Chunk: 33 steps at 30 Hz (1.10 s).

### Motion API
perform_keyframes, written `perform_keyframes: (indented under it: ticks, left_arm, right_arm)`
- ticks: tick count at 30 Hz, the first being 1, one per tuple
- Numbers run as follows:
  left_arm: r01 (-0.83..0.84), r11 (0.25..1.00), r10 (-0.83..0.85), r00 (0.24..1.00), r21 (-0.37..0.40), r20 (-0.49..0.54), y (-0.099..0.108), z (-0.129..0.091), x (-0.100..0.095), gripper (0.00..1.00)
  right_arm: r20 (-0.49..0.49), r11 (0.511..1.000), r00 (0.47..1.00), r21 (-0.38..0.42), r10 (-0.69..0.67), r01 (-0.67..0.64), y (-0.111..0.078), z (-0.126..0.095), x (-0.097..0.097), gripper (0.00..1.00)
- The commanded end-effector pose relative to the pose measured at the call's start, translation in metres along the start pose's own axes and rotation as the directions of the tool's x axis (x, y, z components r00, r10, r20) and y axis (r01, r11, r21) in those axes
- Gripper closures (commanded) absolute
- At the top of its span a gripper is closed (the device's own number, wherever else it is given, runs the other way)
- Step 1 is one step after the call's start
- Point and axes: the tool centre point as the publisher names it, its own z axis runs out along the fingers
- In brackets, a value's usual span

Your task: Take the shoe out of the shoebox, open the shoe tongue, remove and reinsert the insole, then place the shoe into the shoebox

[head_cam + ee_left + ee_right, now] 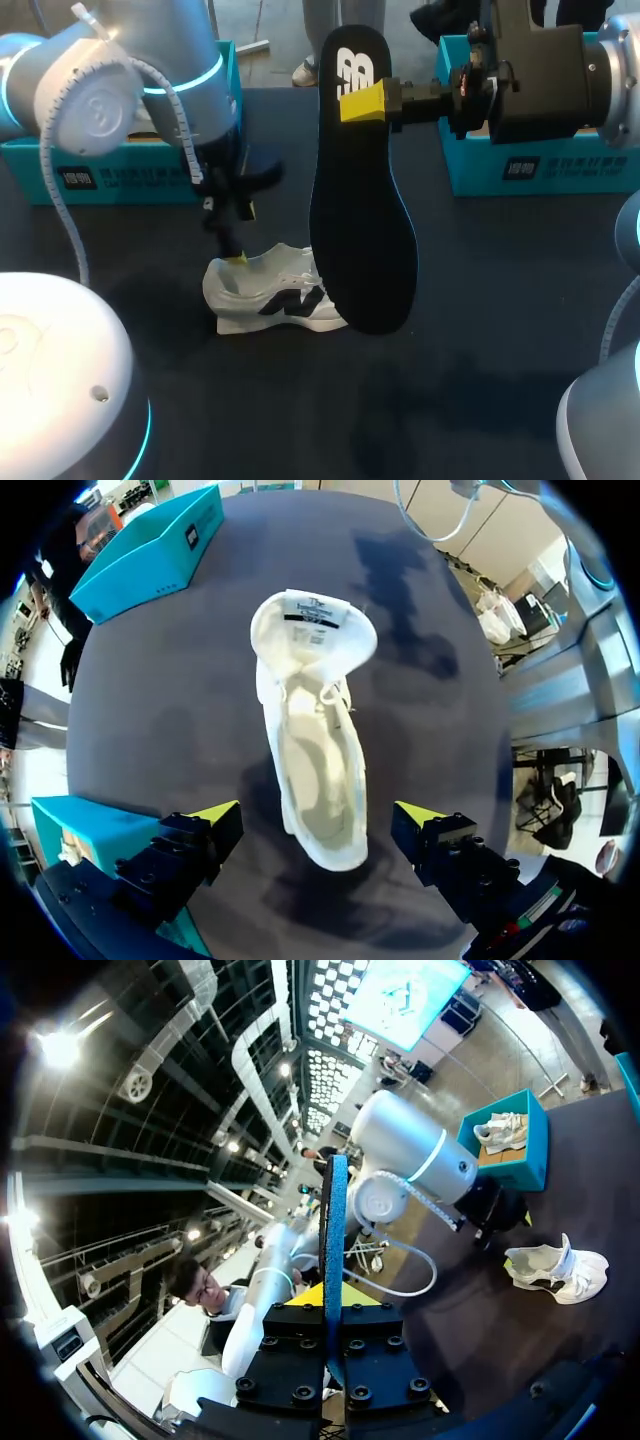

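Possibly the insole [360, 230], pinched endwise in the right gripper [365, 103] above the shoe [270, 295], flexes and misses it, since the left gripper [318, 818] gapes empty over its heel.

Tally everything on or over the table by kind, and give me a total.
Teal shoeboxes: 2, the left box and the right box
White shoes: 2, the shoe on the table and the shoe in the left box
Insole: 1
Total: 5
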Motion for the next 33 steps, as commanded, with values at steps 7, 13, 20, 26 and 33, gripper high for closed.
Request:
perform_keyframes:
  ticks: [7, 13, 20, 26, 33]
  left_arm:
    - [0.030, 1.000, -0.030, 1.000, 0.005, -0.007, -0.022, 0.035, -0.031, 0.00]
    - [0.036, 0.999, -0.036, 0.999, 0.016, -0.040, -0.032, 0.052, -0.038, 0.03]
    - [0.044, 0.999, -0.043, 0.996, 0.010, -0.079, -0.036, 0.074, -0.043, 0.03]
    - [0.061, 0.998, -0.060, 0.993, 0.009, -0.099, -0.037, 0.091, -0.050, 0.05]
    - [0.057, 0.998, -0.057, 0.992, -0.010, -0.113, -0.036, 0.100, -0.049, 0.18]
  right_arm:
    - [0.002, 1.000, 1.000, -0.001, 0.002, -0.002, 0.001, 0.004, 0.000, 1.00]
    - [0.002, 1.000, 1.000, -0.001, 0.002, -0.002, 0.001, 0.004, 0.000, 1.00]
    - [0.002, 1.000, 1.000, -0.001, 0.002, -0.002, 0.001, 0.004, 0.000, 1.00]
    - [0.002, 1.000, 1.000, -0.001, 0.002, -0.002, 0.001, 0.004, 0.000, 1.00]
    - [0.002, 1.000, 1.000, -0.001, 0.002, -0.002, 0.001, 0.004, 0.000, 1.00]
